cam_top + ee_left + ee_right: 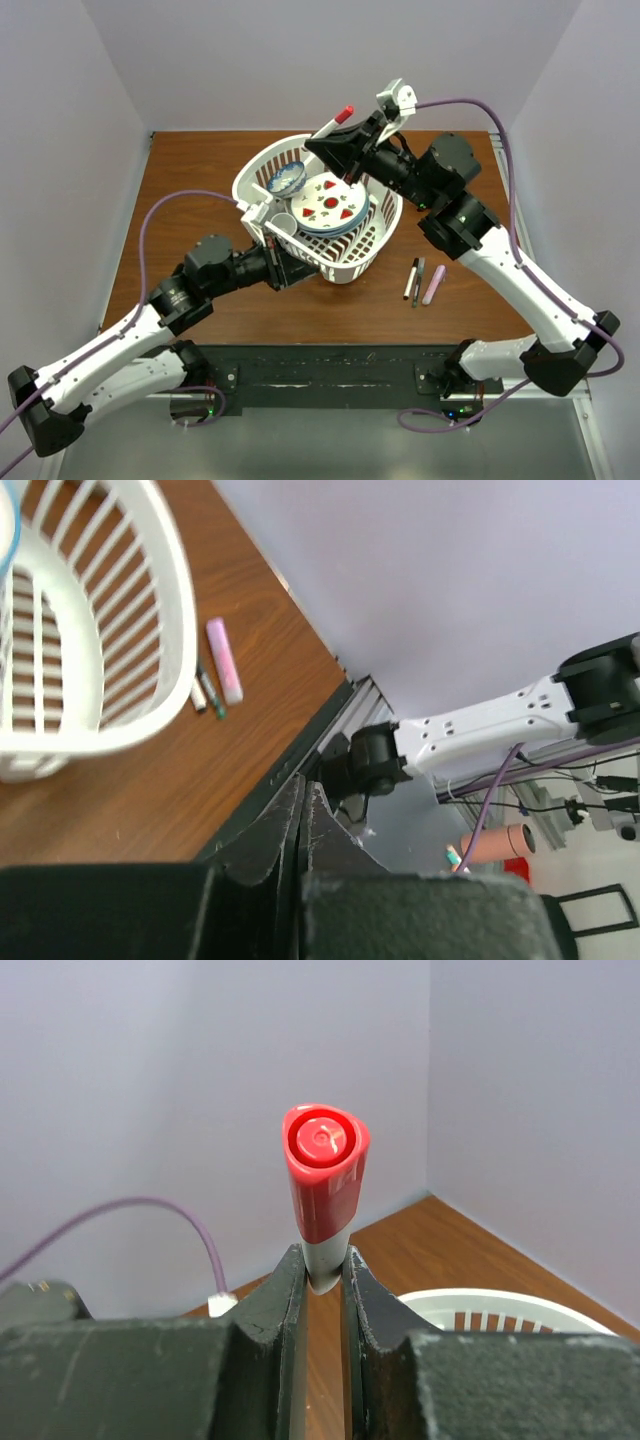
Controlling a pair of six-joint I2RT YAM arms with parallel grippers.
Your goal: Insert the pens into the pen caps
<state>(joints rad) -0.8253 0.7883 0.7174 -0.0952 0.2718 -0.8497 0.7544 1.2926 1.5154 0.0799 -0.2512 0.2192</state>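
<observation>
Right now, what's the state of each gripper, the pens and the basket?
Right gripper: shut on red-capped pen.
Red-capped pen: cap on, held in the air.
Left gripper: shut, empty.
Three pens: lying side by side, unheld.
Basket: upright, dishes inside.

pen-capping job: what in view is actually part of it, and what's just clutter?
Part of the job:
- red-capped pen, with its red cap, held in the right gripper
- white pen, dark pen and lilac pen, lying side by side

Just lying about:
- basket
- plate in the basket
- blue bowl in the basket
</observation>
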